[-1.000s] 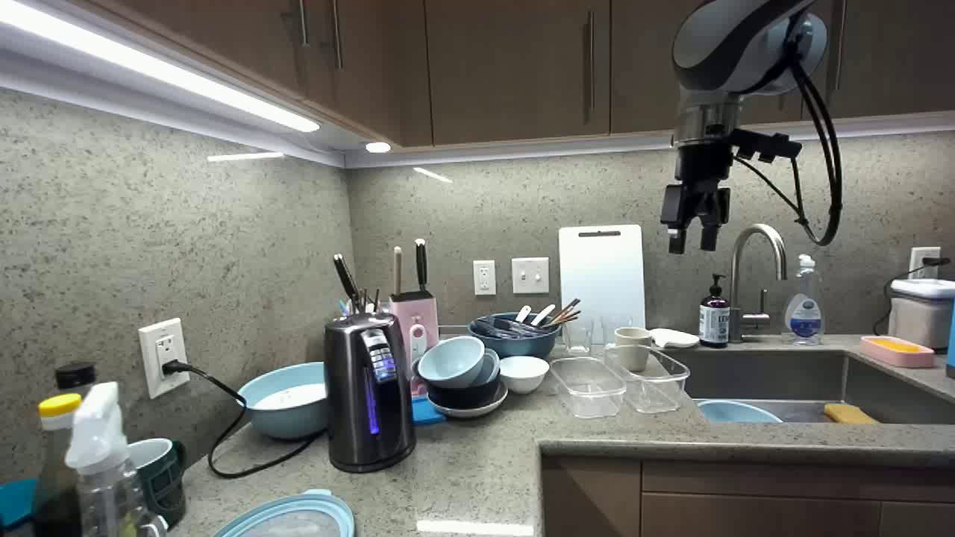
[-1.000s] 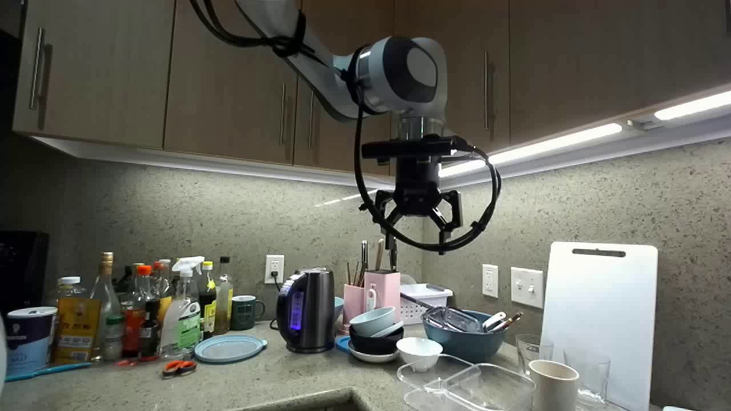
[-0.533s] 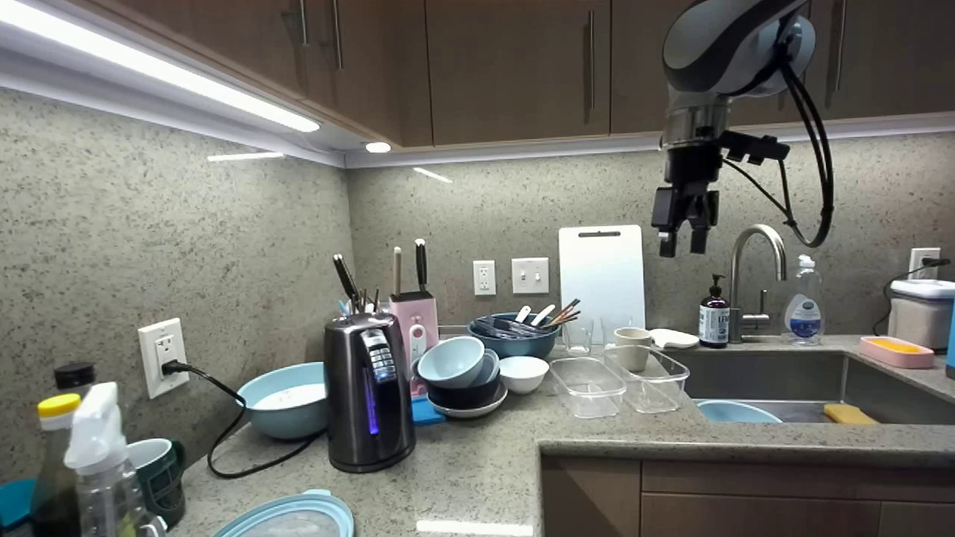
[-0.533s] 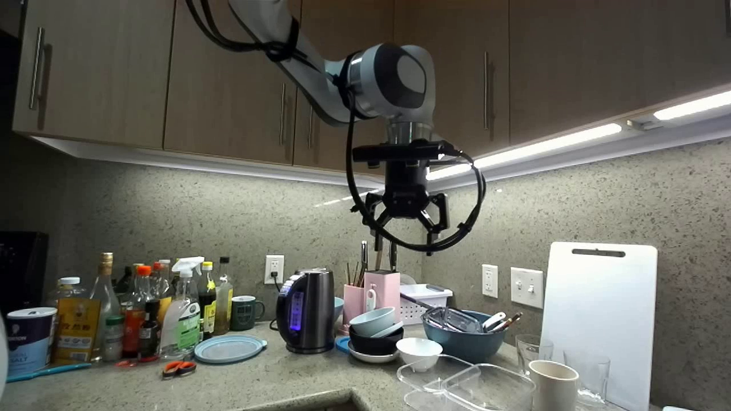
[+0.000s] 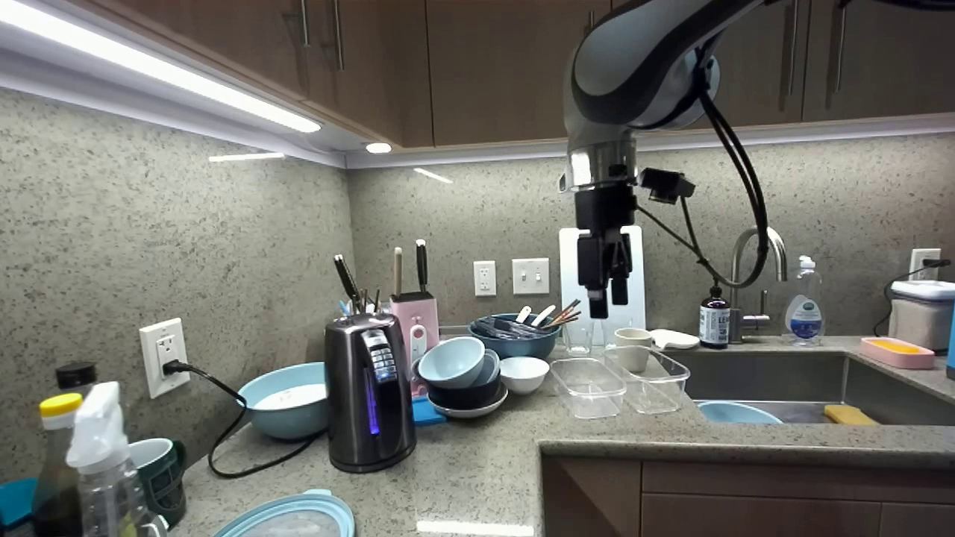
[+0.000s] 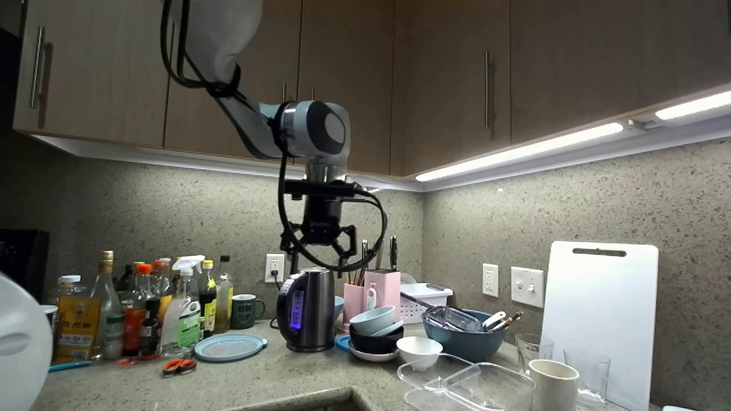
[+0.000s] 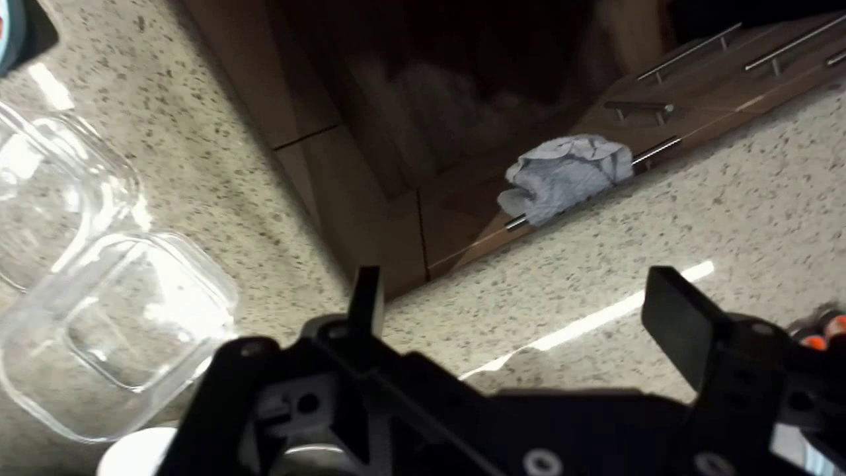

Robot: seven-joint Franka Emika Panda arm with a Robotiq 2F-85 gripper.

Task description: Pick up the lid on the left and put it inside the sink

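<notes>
A light blue round lid lies flat on the counter, at the left in an exterior view (image 6: 229, 348) and cut off by the bottom edge in an exterior view (image 5: 295, 520). The steel sink (image 5: 776, 374) is at the right, with a blue bowl (image 5: 737, 412) and a yellow sponge (image 5: 849, 413) in it. My gripper (image 5: 609, 297) is open and empty, high above the counter. It hangs in front of the kettle and well to the right of the lid in an exterior view (image 6: 318, 266). In the wrist view the fingers stand wide apart (image 7: 512, 272). Only part of the lid shows there.
A kettle (image 6: 311, 314), stacked bowls (image 5: 456, 365) and clear containers (image 5: 589, 388) stand along the counter. Several bottles (image 6: 137, 319) and orange-handled scissors (image 6: 179, 367) are near the lid. A cloth (image 7: 572, 175) hangs on a drawer handle. A cutting board (image 6: 599, 319) leans on the wall.
The arm and gripper have moved left and down in both exterior views, toward the lid's side. The gripper stays open. The lid and the other objects have not moved.
</notes>
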